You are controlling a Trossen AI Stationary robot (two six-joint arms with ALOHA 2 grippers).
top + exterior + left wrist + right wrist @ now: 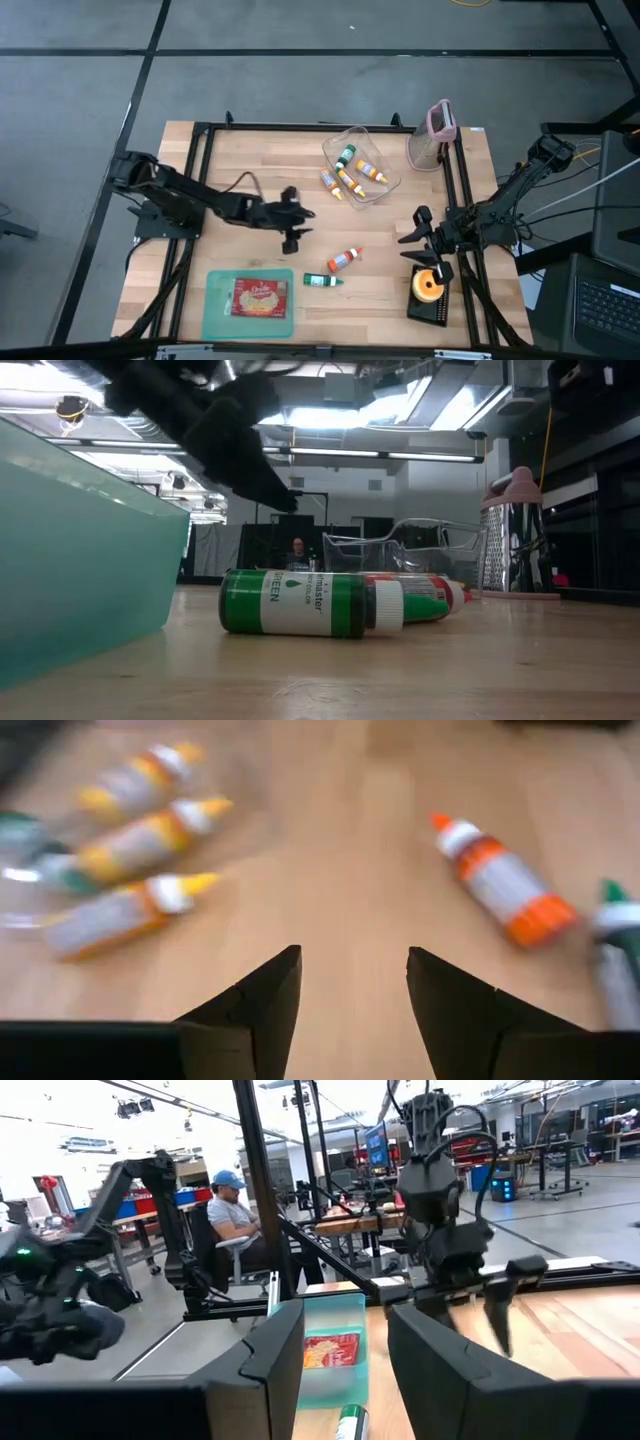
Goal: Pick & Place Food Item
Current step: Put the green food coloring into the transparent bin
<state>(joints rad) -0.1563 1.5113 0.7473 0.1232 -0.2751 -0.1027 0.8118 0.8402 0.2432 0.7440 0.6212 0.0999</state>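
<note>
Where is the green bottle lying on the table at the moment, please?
In the high view the green bottle lies on its side near the table's front edge, just right of the teal tray and beside the orange bottle.

From my right wrist camera: right gripper [345, 1365] fingers parted, nothing between them. Past them, a teal tray [332, 1348] holds a red food packet [329, 1350]; a green bottle cap [350, 1422] shows nearer. The left arm's gripper [470, 1295] hangs over the table. A seated person in a blue cap [229, 1179] sits beyond.
</note>
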